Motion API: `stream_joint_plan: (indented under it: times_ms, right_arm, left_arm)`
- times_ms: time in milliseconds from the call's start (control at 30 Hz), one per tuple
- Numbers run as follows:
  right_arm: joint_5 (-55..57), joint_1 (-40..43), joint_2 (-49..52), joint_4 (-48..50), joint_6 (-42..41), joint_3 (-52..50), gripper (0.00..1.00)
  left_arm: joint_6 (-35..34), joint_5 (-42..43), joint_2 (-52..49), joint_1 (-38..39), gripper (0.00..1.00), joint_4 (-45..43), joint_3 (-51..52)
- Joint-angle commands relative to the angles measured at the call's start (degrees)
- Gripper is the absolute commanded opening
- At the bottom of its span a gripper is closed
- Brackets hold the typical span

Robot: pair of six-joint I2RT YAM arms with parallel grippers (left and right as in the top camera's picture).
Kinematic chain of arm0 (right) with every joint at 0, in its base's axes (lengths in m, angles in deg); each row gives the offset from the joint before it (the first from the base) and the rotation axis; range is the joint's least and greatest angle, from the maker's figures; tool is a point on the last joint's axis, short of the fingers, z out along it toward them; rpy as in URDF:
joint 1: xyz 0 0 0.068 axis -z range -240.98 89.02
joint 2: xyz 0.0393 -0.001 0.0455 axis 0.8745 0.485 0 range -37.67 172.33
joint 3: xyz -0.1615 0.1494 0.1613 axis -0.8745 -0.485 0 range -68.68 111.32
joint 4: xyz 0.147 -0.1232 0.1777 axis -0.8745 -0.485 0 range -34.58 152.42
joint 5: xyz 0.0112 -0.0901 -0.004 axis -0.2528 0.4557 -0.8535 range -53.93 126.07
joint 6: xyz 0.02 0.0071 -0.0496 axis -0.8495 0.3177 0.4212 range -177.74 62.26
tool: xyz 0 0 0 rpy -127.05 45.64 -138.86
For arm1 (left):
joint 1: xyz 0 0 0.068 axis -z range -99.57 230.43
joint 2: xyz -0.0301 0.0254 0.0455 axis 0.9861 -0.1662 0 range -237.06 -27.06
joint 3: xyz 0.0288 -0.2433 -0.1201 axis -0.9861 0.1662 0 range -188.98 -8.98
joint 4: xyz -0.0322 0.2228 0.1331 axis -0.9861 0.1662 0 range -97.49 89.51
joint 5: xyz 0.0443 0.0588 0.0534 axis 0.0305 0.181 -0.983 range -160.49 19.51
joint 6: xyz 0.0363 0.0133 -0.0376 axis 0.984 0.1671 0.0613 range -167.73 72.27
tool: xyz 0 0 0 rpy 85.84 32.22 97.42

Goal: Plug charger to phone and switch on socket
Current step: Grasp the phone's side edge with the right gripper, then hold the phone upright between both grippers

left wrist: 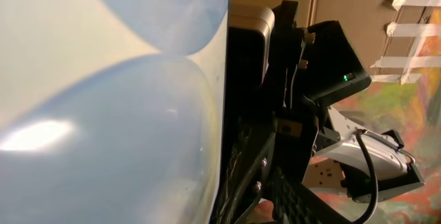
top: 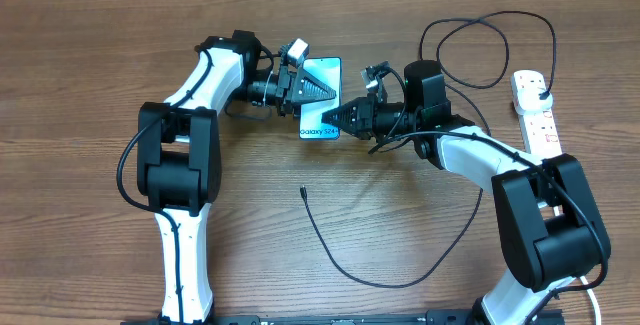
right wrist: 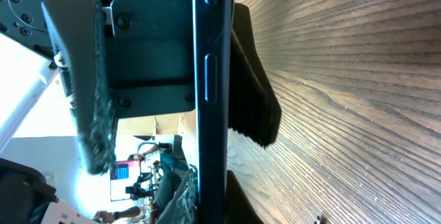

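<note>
Overhead view: phone (top: 325, 68) is toward the far edge of the bench (top: 90, 35), right end effector (top: 338, 117) closed on it; left end effector (top: 318, 90) overlaps its screen, grip cannot be told. Loose charger (top: 303, 194) tip lies mid-bench; socket (top: 537, 117) by the right edge

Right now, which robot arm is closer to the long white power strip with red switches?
Right. The right arm stands just beside the power strip; the left arm stands far across the table.
</note>
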Motion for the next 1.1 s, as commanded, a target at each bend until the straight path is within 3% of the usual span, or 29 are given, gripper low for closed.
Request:
stream_joint_plan:
  times_ms: [0, 233, 367, 967, 1067]
  right_arm:
    - [3.93, 0.96, -0.26, -0.13, 0.00, 0.46, 0.04]
    - [5.88, 0.96, -0.26, 0.13, -2.49, 0.46, 0.04]
    - [6.01, 0.85, -0.26, 0.44, -3.02, 0.46, 0.04]
    - [2.32, -0.15, -0.26, 0.46, -9.05, 0.46, 0.04]
    - [2.10, -0.37, -0.26, 0.13, -9.03, 0.46, 0.04]
  left_arm:
    - [1.49, 4.17, 0.68, -2.97, 0.53, 0.68, 0.00]
    - [1.57, 4.13, 0.68, -3.39, 0.52, 1.44, 0.00]
    - [2.19, 4.13, 0.68, -3.08, 0.44, 1.42, 0.00]
    - [1.86, 4.15, 0.68, -1.16, 0.41, 1.51, 0.00]
    - [1.01, 4.17, 0.68, -1.16, 0.30, 1.53, 0.00]
